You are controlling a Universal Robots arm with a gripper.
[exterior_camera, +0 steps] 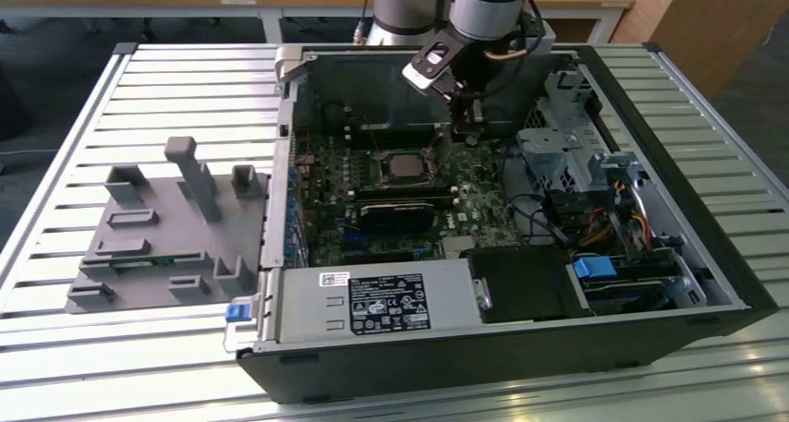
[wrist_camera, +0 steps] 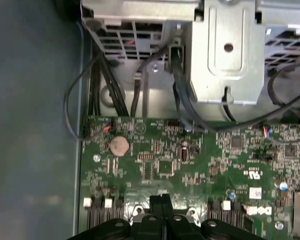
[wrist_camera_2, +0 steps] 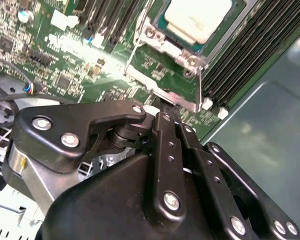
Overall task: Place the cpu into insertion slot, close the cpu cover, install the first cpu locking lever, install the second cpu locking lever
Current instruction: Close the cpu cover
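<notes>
The cpu (exterior_camera: pixel 401 167) lies flat in the insertion slot (wrist_camera_2: pixel 187 102) on the green board, its silver-beige face (wrist_camera_2: pixel 197 17) showing through the window of the cpu cover (wrist_camera_2: pixel 169 47). The cover lies down over it. A thin metal locking lever (wrist_camera_2: pixel 134 47) runs along one side of the socket. My gripper (exterior_camera: pixel 468 136) hangs low over the board, just to the exterior view's right of the socket. Its black fingers are pressed together with nothing between them (wrist_camera: pixel 161 199). In the second wrist view the fingertips (wrist_camera_2: pixel 157 114) sit close beside the socket's silver edge.
The open computer case (exterior_camera: pixel 690 256) surrounds the board. A metal drive cage (wrist_camera: pixel 227 50) and black cables (wrist_camera: pixel 180 100) stand just beyond the gripper. A power supply (exterior_camera: pixel 370 302) fills the near side. A grey fixture (exterior_camera: pixel 161 228) sits on the slatted table at the exterior view's left.
</notes>
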